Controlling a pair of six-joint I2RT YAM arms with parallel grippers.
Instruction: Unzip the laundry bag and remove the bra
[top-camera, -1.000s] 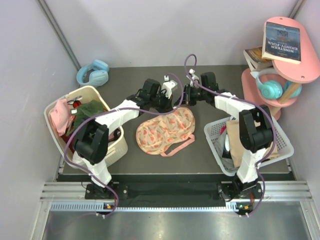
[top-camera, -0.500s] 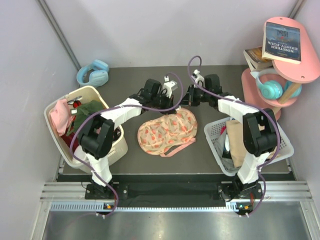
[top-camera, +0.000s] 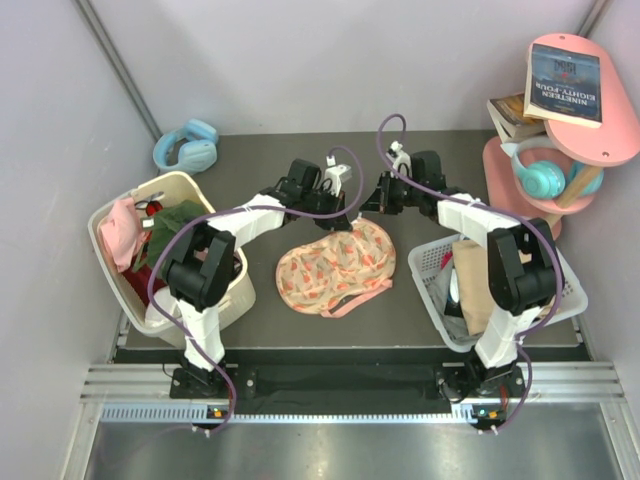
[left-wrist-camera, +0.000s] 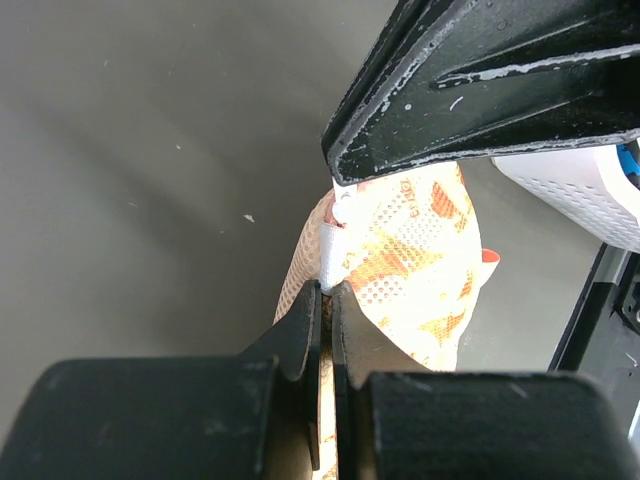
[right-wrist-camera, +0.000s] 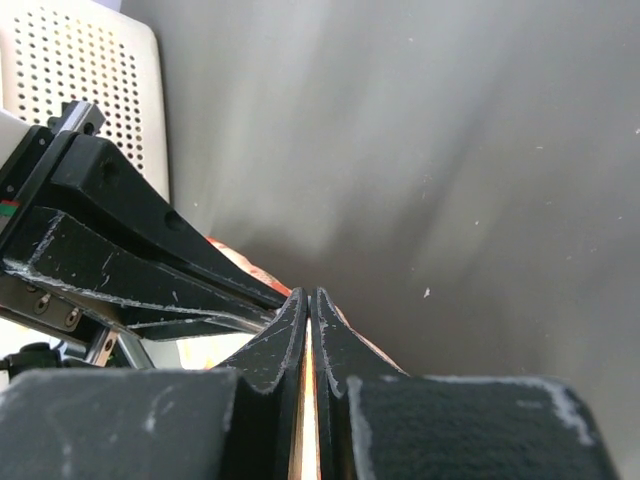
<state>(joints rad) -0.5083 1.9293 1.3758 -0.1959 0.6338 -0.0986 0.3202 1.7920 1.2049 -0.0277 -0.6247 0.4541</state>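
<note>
Now my left gripper (left-wrist-camera: 325, 292) and right gripper (right-wrist-camera: 307, 296) both pinch the laundry bag (top-camera: 335, 265) edge; it shifted slightly, but the zip looks still closed.

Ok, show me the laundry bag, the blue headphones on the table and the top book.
laundry bag (top-camera: 335, 265), top view, printed face.
blue headphones (top-camera: 197, 156), top view, ear cup.
book (top-camera: 565, 83), top view, front cover.

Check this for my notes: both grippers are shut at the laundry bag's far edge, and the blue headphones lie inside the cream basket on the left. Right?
Not quite: the blue headphones lie on the table beyond the cream basket, not inside it, as the top external view shows. The left gripper and right gripper are indeed shut at the far edge of the laundry bag.
</note>
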